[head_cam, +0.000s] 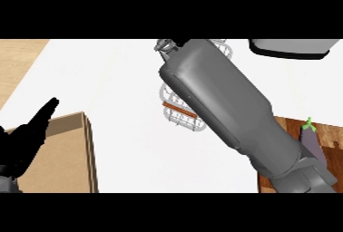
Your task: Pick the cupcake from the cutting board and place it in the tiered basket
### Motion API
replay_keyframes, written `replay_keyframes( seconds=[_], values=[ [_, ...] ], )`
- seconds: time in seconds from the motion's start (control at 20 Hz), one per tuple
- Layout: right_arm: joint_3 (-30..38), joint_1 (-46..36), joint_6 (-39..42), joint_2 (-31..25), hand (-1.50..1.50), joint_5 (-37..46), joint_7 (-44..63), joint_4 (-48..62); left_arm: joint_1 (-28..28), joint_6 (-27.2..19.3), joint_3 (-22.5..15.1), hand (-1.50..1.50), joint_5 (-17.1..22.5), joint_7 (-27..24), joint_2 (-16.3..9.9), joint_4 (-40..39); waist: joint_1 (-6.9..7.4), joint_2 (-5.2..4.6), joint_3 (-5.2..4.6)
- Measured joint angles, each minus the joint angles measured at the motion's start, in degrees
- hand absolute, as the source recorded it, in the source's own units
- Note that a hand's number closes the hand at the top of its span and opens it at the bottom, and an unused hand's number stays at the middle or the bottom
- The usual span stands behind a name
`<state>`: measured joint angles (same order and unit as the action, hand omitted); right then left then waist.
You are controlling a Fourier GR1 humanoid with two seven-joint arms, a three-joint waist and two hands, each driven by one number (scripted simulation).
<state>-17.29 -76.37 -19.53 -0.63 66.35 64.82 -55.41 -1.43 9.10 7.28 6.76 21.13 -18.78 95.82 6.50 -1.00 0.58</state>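
My right forearm (221,104) stretches from the lower right up to the picture's top, crossing over the white wire tiered basket (179,115). It hides most of the basket, and only a bit of the right hand shows at the top edge. No cupcake shows anywhere. The wooden cutting board (331,136) lies at the right edge, partly under the arm. My left hand (26,136) rests open at the lower left, fingers pointing up.
A purple eggplant (312,141) lies on the cutting board. A tan box (67,154) stands beside the left hand. A grey and white appliance (291,47) sits at the top right. The wooden floor (17,63) shows beyond the white counter's left edge.
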Motion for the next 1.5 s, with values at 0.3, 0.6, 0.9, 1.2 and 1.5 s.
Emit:
replay_keyframes(
  seconds=[0.3,0.6,0.9,1.2,1.5],
  values=[
    [-2.56,-5.22,8.29,0.06,1.5,4.58,-2.21,13.29,-2.35,0.09,1.96,0.0,-0.09,0.11,0.1,1.15,-2.29,0.47,0.07],
    [-1.7,-12.58,17.91,-0.06,1.5,4.4,-6.91,22.15,-3.86,0.94,3.84,0.0,-0.12,-1.37,0.48,0.92,-3.61,0.78,0.26],
    [-0.55,-17.12,22.73,0.01,1.5,3.84,-10.27,27.65,-4.76,0.86,4.76,0.0,-1.63,-2.37,1.19,0.82,-4.29,0.93,0.59],
    [1.68,-18.78,26.71,0.13,1.5,1.92,-11.65,31.94,-5.23,1.55,5.85,0.0,-2.42,-3.7,1.8,0.61,-4.33,0.87,0.52],
    [7.8,-17.65,29.94,0.27,-1.5,-3.39,-7.59,36.24,-5.92,2.17,6.82,0.0,-2.76,-4.38,1.85,0.38,-4.65,0.78,0.56]
  ],
)
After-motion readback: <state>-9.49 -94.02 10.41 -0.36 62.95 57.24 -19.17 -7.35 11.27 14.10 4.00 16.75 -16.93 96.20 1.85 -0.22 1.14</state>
